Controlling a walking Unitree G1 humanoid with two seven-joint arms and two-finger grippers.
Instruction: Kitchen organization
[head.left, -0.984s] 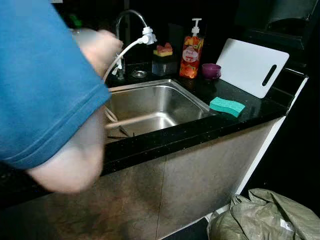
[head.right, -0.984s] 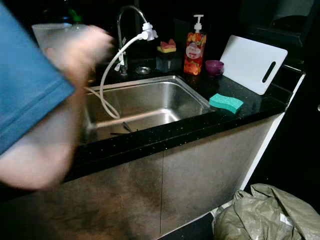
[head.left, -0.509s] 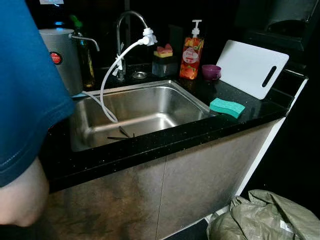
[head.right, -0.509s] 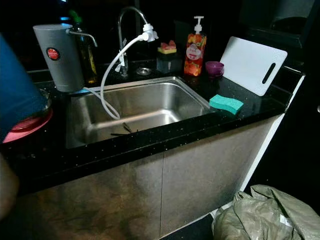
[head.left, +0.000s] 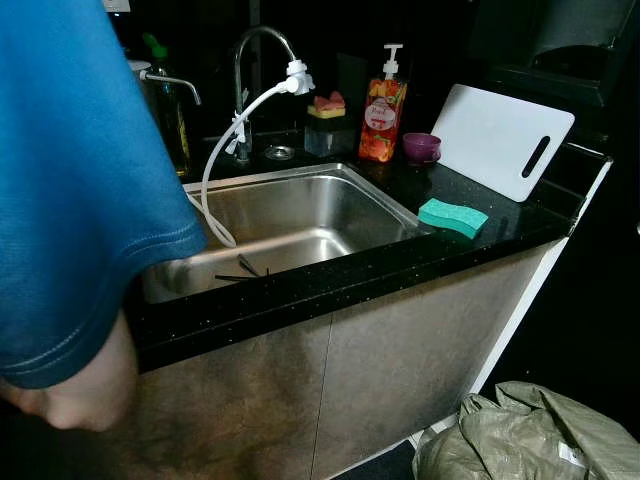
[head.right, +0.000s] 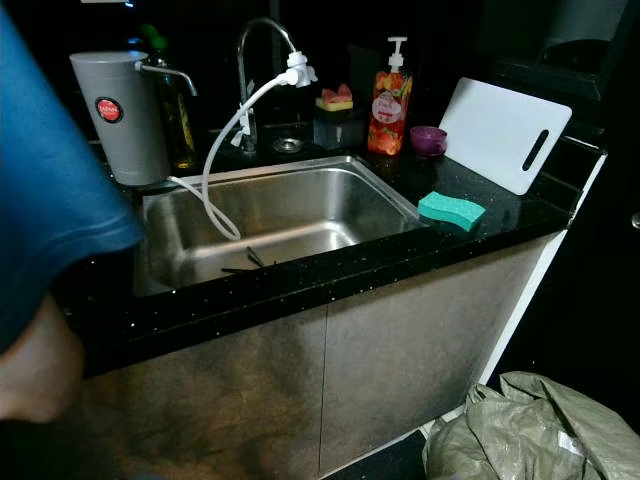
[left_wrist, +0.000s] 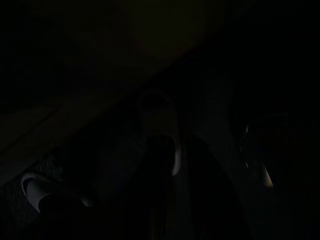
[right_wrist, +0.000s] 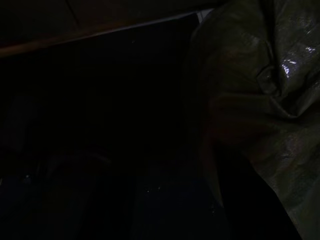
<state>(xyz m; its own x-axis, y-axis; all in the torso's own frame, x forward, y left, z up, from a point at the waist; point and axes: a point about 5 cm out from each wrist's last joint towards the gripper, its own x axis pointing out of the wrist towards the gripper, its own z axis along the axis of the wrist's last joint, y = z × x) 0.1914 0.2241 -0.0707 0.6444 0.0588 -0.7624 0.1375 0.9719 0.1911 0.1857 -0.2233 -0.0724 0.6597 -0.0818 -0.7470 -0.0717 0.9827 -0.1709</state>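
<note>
Black speckled countertop (head.right: 330, 275) surrounds a stainless steel sink basin (head.right: 270, 215); both wrist views are too dark to tell whether either gripper's jaws are open or closed. Inside the basin lie a white hose (head.right: 215, 160) and a thin dark utensil (head.right: 248, 262). Behind the basin stand an orange soap pump bottle (head.right: 389, 98) and small purple bowl (head.right: 429, 138); a grey jug (head.right: 120, 115) stands left, a green sponge (head.right: 452, 210) right, with a person's blue sleeve (head.left: 70, 180) close in front.

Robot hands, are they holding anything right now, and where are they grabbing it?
It cannot be told. Both wrist views are too dark. The green sponge and soap bottle sit untouched on the counter.
</note>
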